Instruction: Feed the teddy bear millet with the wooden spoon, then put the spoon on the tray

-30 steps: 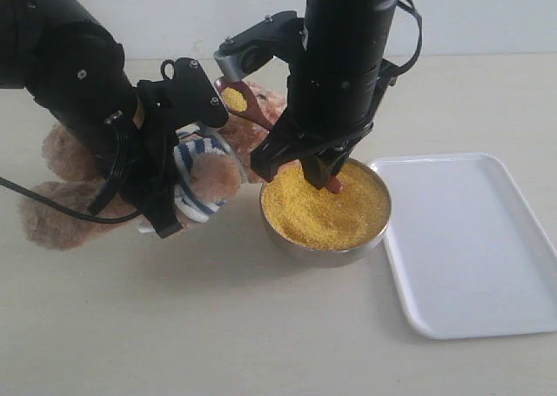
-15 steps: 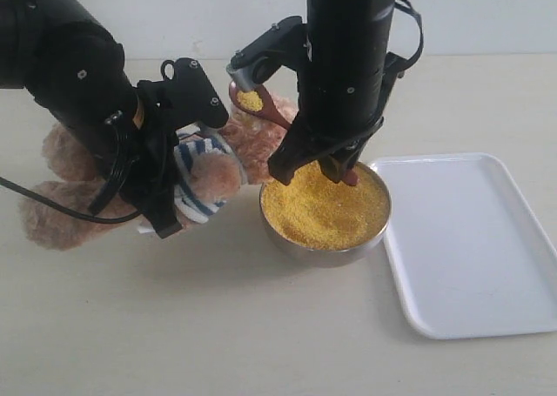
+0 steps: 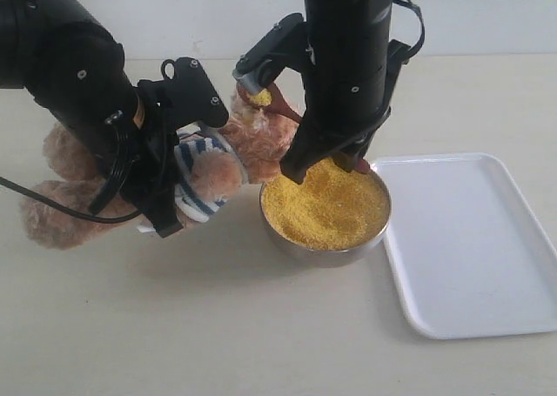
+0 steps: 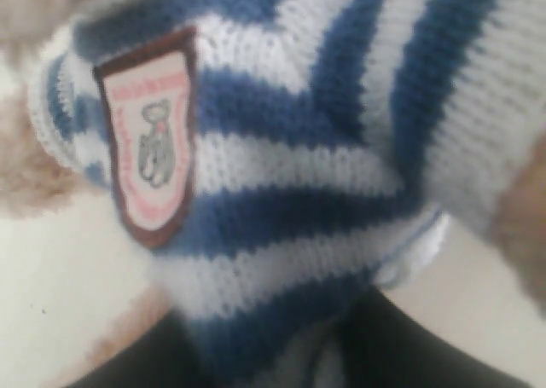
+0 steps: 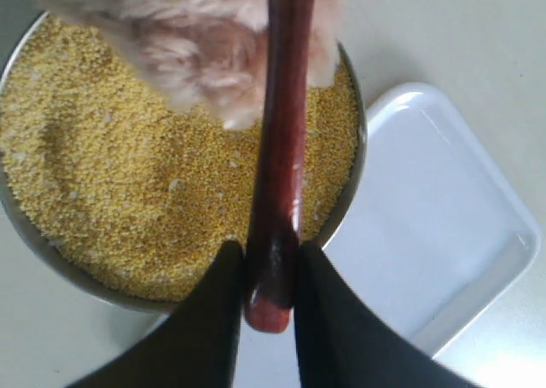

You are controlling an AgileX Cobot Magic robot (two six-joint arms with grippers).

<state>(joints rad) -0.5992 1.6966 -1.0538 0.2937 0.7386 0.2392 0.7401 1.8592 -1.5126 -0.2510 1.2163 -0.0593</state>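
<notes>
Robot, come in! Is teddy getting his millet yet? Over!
Left gripper clamped on the teddy bear. Right gripper shut on the wooden spoon, millet scoop up at the bear's head. Tray bare, nothing in the way. Over.

Light-brown teddy bear (image 3: 61, 215) in navy-and-white stripes, yellow millet (image 3: 326, 209), reddish-brown wooden spoon (image 5: 281, 149), white tray (image 3: 470, 239)

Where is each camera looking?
Exterior view: off the arms, looking down at bear, millet, tray; both arms show.
Left wrist view: on left arm, close against the bear's striped shirt; robot only a dark blur.
Right wrist view: on right arm, looking along the spoon; right tool's fingers show.
Shared: exterior and right wrist both show millet, tray.
</notes>
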